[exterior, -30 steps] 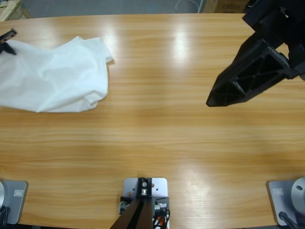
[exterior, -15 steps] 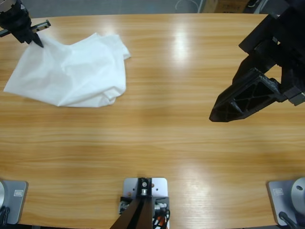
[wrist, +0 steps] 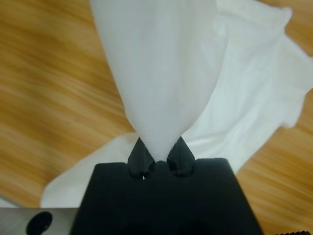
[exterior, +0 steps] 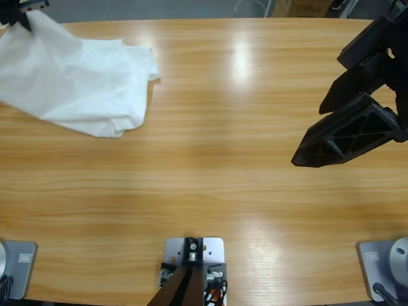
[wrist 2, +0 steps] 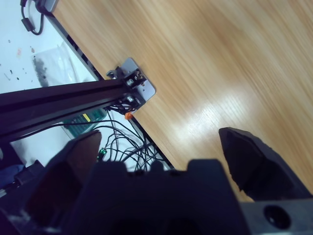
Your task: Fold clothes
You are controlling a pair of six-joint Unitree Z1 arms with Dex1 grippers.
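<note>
Nearest the high camera, the wooden bench (exterior: 210,191) lies bare across its near and middle stretches, with glare patches toward the far edge. On the right, the right gripper (exterior: 306,156) hangs over the bench, its big black body slanting down from the upper right corner and its tips pointing toward the middle. Its own wrist view looks down past the bench's near edge: the two jaws stand wide apart with nothing between them, over bare wood and a tangle of cables (wrist 2: 124,142) beyond the edge. Part of this arm is cut off by the picture's right edge.

Farther back, at the far left corner, lies the white T-shirt (exterior: 83,83), a crumpled heap with soft creases and one rounded lobe reaching toward the middle. Its left part runs out of the picture, so its full outline cannot be made out, and no text or neckline shows.

At the far left corner, the left gripper (exterior: 22,13) is mostly cropped; only a dark bit shows at the cloth's raised corner. In the left wrist view this gripper (wrist: 159,155) is clenched on a pinch of the T-shirt (wrist: 166,73), the fabric fanning upward from the jaws in a taut white cone while the rest trails on the bench (wrist: 54,88) behind it.
</note>
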